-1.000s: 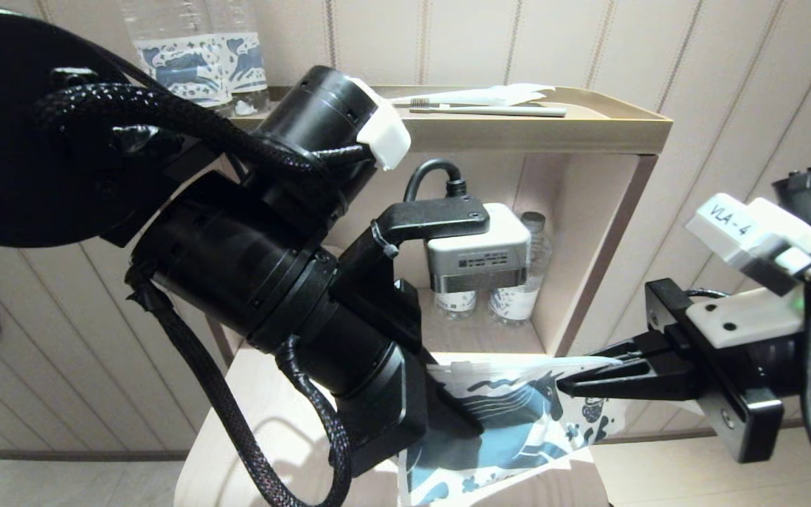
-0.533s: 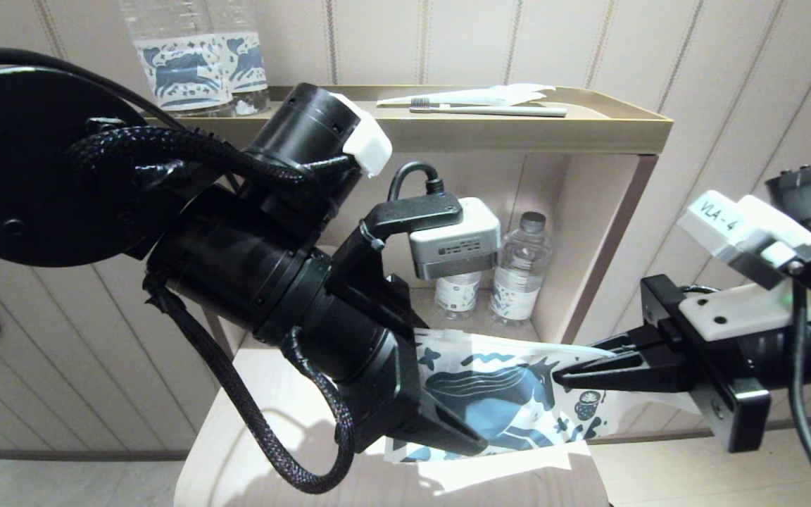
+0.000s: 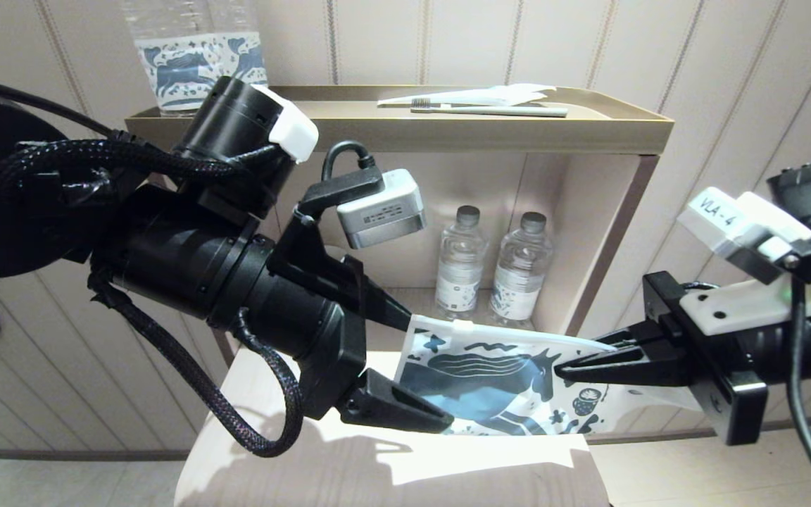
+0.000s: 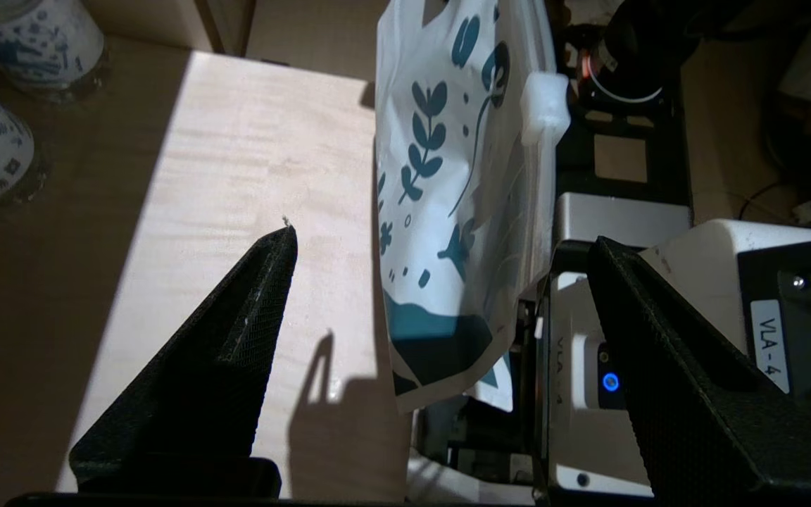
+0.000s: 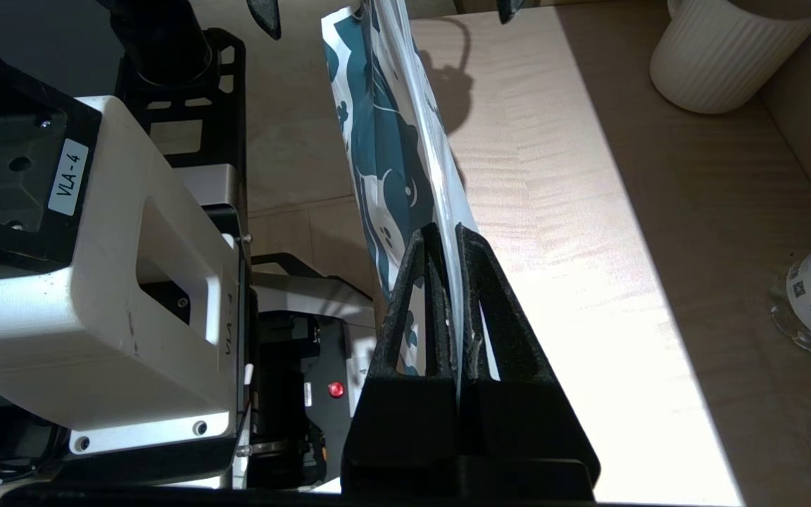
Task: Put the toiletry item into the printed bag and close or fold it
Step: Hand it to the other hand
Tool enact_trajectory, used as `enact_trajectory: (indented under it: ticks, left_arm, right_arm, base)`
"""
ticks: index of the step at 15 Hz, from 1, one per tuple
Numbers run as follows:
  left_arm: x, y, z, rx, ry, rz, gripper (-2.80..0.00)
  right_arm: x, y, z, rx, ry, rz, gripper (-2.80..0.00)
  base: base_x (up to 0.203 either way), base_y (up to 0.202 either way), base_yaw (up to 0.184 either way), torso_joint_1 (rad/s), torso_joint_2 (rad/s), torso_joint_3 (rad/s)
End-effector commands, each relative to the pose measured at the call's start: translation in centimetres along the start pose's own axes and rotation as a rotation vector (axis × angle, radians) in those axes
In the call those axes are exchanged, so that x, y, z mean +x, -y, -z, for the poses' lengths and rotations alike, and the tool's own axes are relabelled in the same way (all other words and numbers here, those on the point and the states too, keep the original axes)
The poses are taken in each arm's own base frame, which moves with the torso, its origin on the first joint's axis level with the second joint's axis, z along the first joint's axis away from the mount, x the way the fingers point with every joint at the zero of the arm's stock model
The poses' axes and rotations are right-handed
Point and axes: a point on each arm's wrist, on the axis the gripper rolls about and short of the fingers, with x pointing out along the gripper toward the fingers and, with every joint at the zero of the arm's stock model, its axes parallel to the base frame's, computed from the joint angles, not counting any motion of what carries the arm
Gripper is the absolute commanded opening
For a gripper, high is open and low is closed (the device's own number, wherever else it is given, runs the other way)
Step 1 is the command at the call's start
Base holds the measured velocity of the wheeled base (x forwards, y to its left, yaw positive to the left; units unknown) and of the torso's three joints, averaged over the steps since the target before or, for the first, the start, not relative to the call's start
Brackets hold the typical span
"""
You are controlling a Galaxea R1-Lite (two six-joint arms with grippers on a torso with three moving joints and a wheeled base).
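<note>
The printed bag [image 3: 490,384], white with a blue horse, hangs on edge above the light wooden table [image 3: 377,472]. My right gripper [image 3: 560,370] is shut on the bag's right end, and the right wrist view shows the gripper [image 5: 445,229] pinching the bag's edge [image 5: 377,141]. My left gripper [image 3: 428,373] is open around the bag's left end without touching it. In the left wrist view the bag [image 4: 448,211] hangs free between that gripper's spread fingers [image 4: 444,238]. A white slider [image 4: 545,105] sits on its top edge. A toothbrush [image 3: 490,110] lies on the top tray. The bag's inside is hidden.
A plain white wrapper [image 3: 497,94] lies beside the toothbrush on the shelf's gold-rimmed tray [image 3: 610,127]. Two small water bottles [image 3: 460,260] stand in the shelf niche behind the bag. Two large bottles stand on top at the left. A white ribbed cup [image 5: 729,49] stands in the shelf niche.
My left gripper has opened, let go of the bag's left end and drawn back to the left. The bag is now held by the right gripper alone.
</note>
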Motion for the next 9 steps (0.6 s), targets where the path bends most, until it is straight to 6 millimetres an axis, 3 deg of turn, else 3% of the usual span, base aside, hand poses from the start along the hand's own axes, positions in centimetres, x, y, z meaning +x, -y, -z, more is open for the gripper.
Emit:
enact_trajectory:
  ticks: [1, 9]
  left_arm:
    - [0.0, 0.0, 0.0, 0.004, 0.026, 0.012, 0.00]
    - [1.3, -0.5, -0.1, -0.034, 0.056, 0.025, 0.00]
  right_arm:
    - [0.0, 0.0, 0.0, -0.002, 0.003, -0.005, -2.80]
    - [-0.2, -0.2, -0.2, -0.015, 0.010, 0.001, -2.80]
  base:
    - [0.000, 0.000, 0.000, 0.000, 0.00, 0.000]
    - [0.000, 0.000, 0.000, 0.000, 0.00, 0.000]
